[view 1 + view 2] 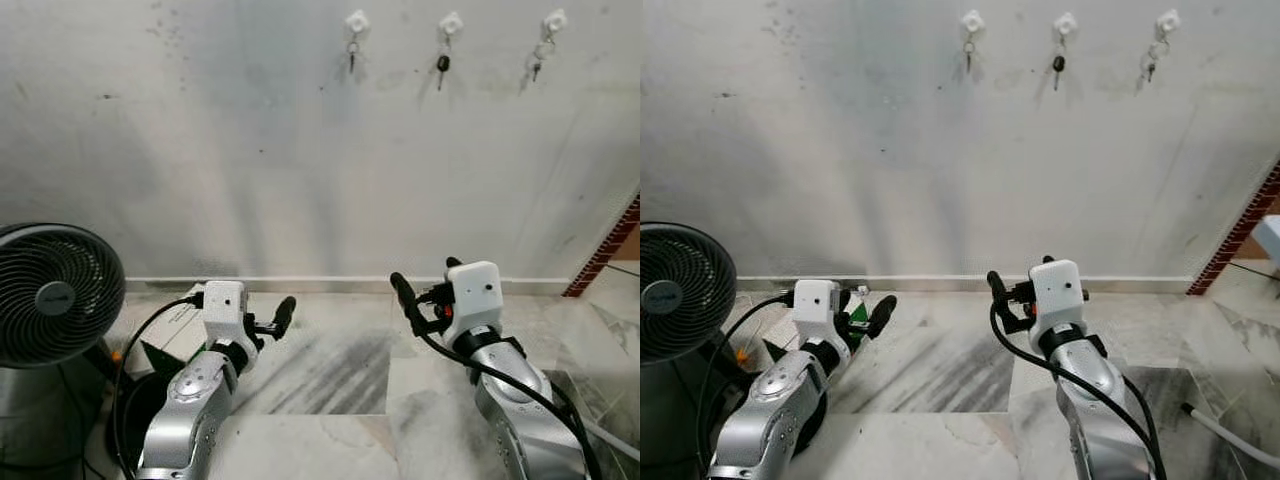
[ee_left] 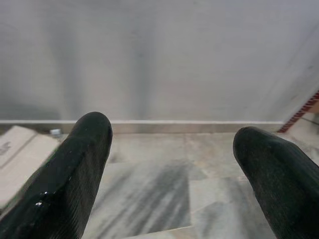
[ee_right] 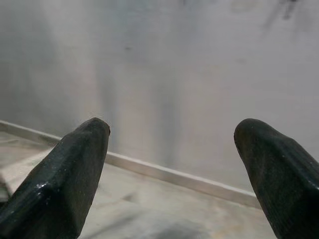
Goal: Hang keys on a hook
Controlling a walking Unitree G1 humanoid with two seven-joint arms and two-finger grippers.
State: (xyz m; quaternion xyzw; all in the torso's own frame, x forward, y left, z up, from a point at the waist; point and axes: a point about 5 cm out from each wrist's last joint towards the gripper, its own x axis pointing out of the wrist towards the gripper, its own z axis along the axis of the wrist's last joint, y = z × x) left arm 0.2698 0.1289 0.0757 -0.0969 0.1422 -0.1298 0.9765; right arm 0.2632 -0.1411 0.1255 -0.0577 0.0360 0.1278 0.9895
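Lower left of the head view: a fan (image 1: 55,292), one only, with a closed box on the floor (image 1: 330,380) beside it.

Lower left-centre: left gripper (image 1: 281,318), held low over the floor and pointed at the wall (image 1: 250,150). In its wrist view the two fingers (image 2: 75,174) stand spread wide, with nothing between them.

Lower right-centre: right gripper (image 1: 405,300), likewise low and aimed at the wall. Its fingers (image 3: 70,174) are spread too, and hold nothing.

Upper right, high on the wall: three white hooks in a row, first hook (image 1: 357,22), second hook (image 1: 451,24), third hook (image 1: 554,20). Each carries keys: first keys (image 1: 352,52), second keys with a dark head (image 1: 442,66), third keys (image 1: 537,62) on what looks like a ring. All three hang well above both grippers.

Count: three hooks, three sets of keys, two grippers, no spare hook, no loose key seen.

Handling, as a judgement: keys are light, stiff metal, small and slippery, and swing freely on a ring. The best hold is likely a pinch on the flat head or across the ring, leaving the ring's opening free to pass over a hook. Since every hook seems filled, the hanging appears to be done.
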